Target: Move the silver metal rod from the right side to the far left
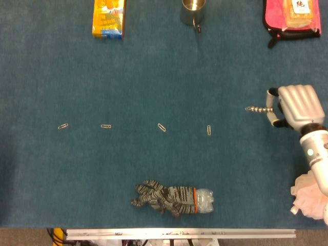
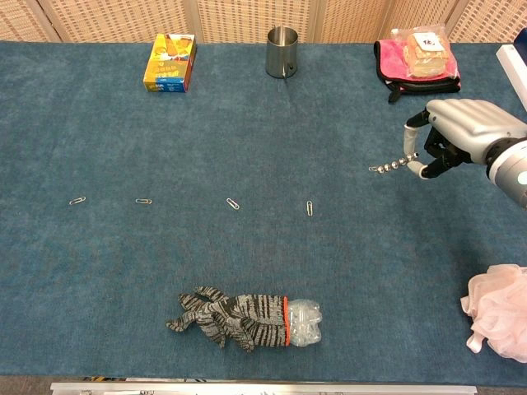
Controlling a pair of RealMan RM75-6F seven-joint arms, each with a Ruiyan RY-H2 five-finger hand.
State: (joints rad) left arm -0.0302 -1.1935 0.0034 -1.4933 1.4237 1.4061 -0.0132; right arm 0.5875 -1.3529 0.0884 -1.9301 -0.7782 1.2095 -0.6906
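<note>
Near the front edge of the blue-carpeted table (image 2: 370,271), a crushed plastic bottle (image 2: 301,322) lies on its side with a striped grey glove (image 2: 222,317) pulled over its neck end. A pink mesh puff (image 2: 496,313) sits at the front right corner. Farther in, four paper clips (image 2: 232,203) lie in a row across the middle of the table, spaced well apart. Above the table's right side, the right hand (image 2: 453,132) pinches one end of the silver metal rod (image 2: 394,166) between its thumb and curled fingers; the beaded rod points left, sloping down towards the surface, beyond and to the right of the last clip. Along the far edge stand a yellow carton (image 2: 170,62) towards the left, a steel cup (image 2: 282,40) at centre and a pink pouch (image 2: 417,59) with a wrapped snack on it towards the right. The left hand shows in neither view.
</note>
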